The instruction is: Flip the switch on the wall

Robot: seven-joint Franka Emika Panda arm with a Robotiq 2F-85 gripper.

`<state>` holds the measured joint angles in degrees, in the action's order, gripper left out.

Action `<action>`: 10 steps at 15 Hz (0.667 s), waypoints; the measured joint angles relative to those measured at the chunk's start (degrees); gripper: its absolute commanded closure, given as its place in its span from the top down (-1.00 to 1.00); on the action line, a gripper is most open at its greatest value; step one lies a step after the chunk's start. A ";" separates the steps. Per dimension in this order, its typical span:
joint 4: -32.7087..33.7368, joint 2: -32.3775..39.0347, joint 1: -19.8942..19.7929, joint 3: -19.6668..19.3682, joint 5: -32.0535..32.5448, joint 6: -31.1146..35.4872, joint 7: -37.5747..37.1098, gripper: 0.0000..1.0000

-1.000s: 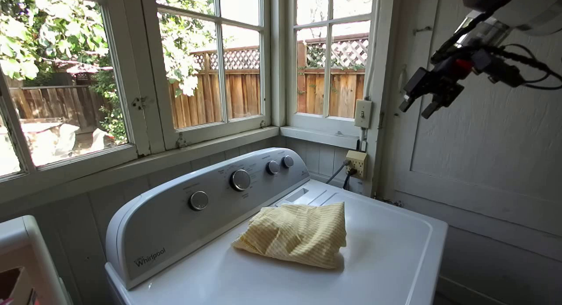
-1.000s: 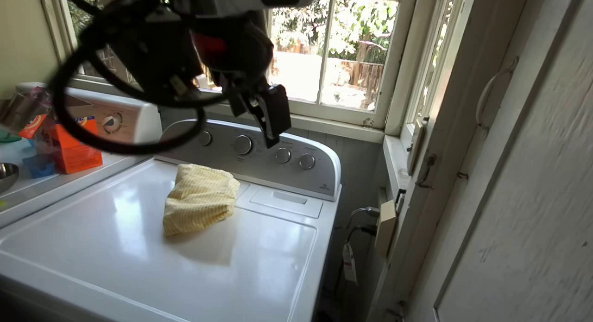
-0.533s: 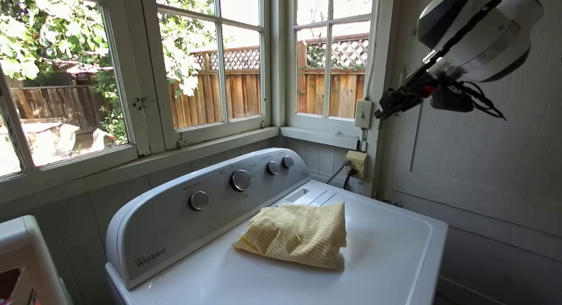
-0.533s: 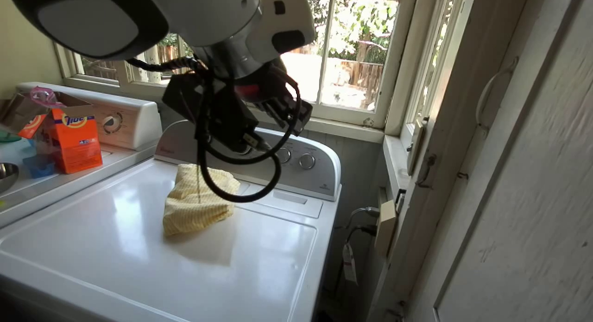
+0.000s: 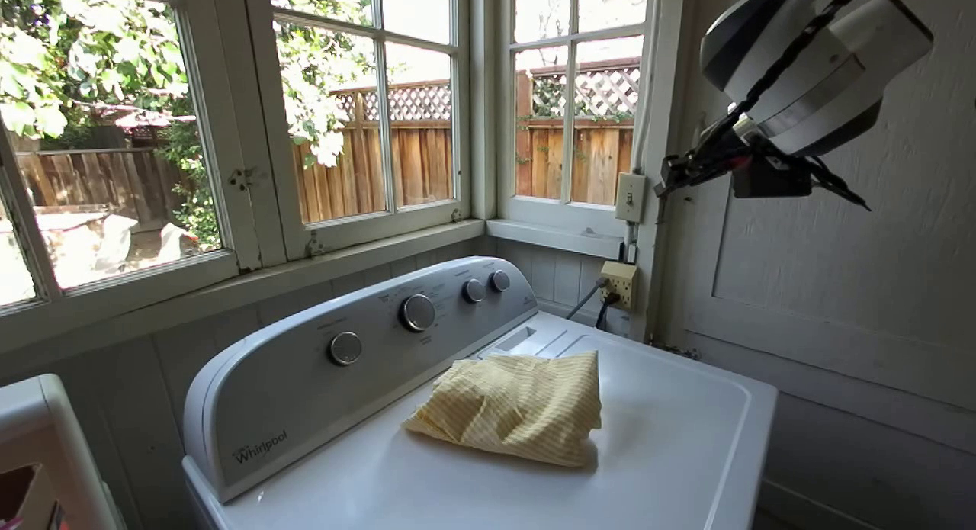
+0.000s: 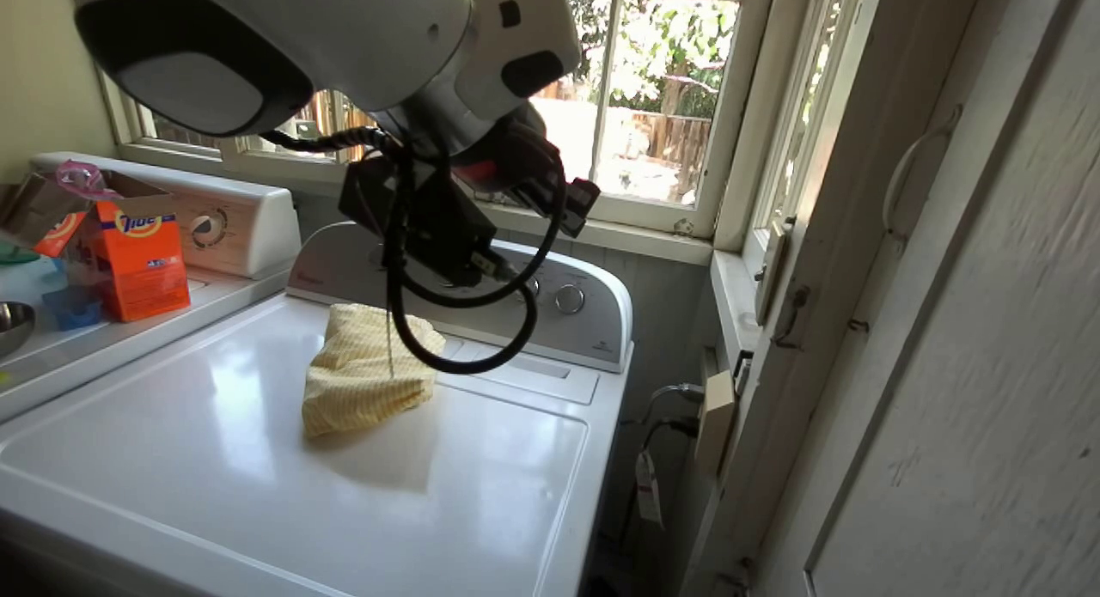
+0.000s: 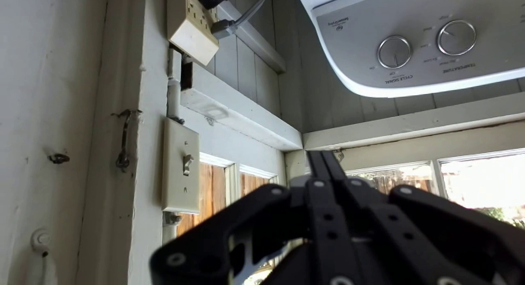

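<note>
Your gripper (image 7: 323, 157) has both fingers together in a narrow tip, holding nothing, and it hangs in free air; the step in hand, I judge, is the approach to the switch (image 7: 179, 180). The wrist view stands upside down, so mind your directions. There it is at the left, but at the right in both exterior views, fixed on the wall (image 7: 149, 199), apart from your tip. Its lever (image 7: 187, 165) seems to lean toward the outlet (image 7: 192, 39), which means downward, so probably you must push upward. Come first squarely in front, slightly below the lever, then lift with small force. Judge the gap from several views, because a single line of sight can deceive. Beyond, the machine panel (image 7: 410, 22) reads "TEMPERATURE" and "CYCLE SIGNAL"; smaller print I cannot read surely. In an exterior view, "Whirlpool" (image 5: 261, 448) stands at the panel's near left end. At the left, in an exterior view, an orange box (image 6: 142, 266) says "Tide".
</note>
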<state>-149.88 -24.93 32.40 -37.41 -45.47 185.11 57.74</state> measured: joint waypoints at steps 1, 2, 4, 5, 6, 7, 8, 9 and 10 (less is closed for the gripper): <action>0.00 0.00 -0.03 0.02 0.01 0.00 0.00 -1.00; 0.00 0.00 0.24 -0.24 0.01 0.11 -0.05 -1.00; 0.07 -0.12 2.87 -2.50 -0.06 1.61 -0.22 -1.00; 0.18 -0.29 5.42 -4.43 -0.14 3.48 -0.32 -1.00; 0.37 -0.47 8.45 -6.63 -0.15 5.73 -0.47 -1.00; 0.68 -0.65 12.08 -9.20 -0.08 8.55 -0.56 -1.00; 1.03 -0.82 15.88 -11.91 0.27 11.33 -0.83 -1.00; 1.35 -0.92 19.71 -14.78 1.02 13.73 -1.31 -1.00; 1.54 -0.95 23.28 -17.66 2.19 15.59 -2.05 -1.00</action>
<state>-148.33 -25.88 55.68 -55.07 -43.28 200.70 55.69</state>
